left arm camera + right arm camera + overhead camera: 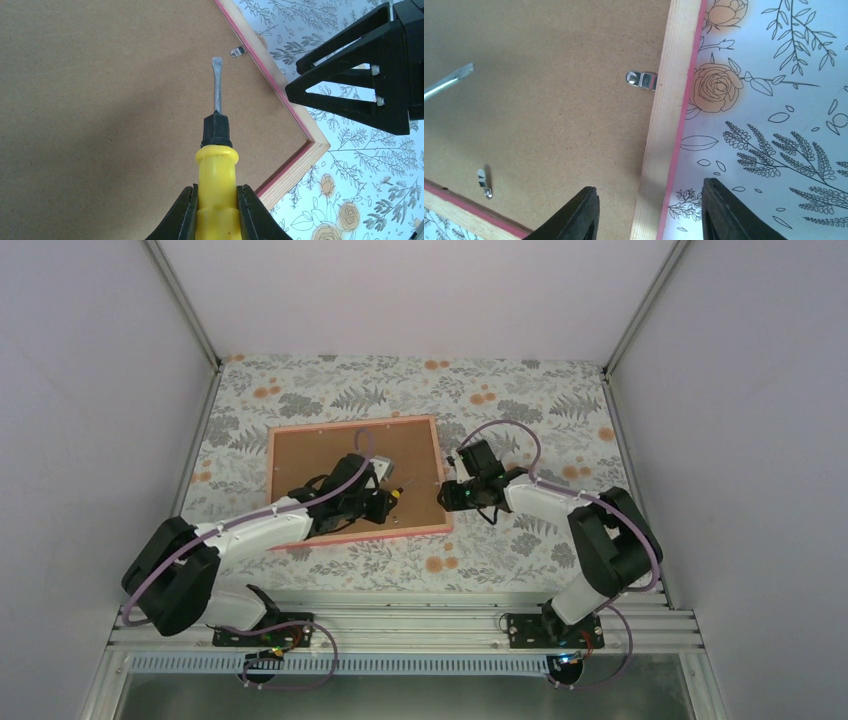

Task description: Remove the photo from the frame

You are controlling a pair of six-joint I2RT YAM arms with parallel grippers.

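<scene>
The pink-edged frame [432,472] lies face down on the table, its brown backing board [320,465] up. The photo is hidden under the board. My left gripper [385,497] is shut on a yellow-handled flat screwdriver [218,165]; its blade tip [216,62] hovers over the board, short of a metal retaining clip [238,51] at the frame's right edge. My right gripper [651,207] is open, straddling the frame's right rail [664,125] near the same clip [642,79]. It shows in the left wrist view [360,75].
A second small clip [483,182] sits near the frame's near edge. The table is covered by a floral cloth [520,400]. White walls and metal posts enclose the table on three sides.
</scene>
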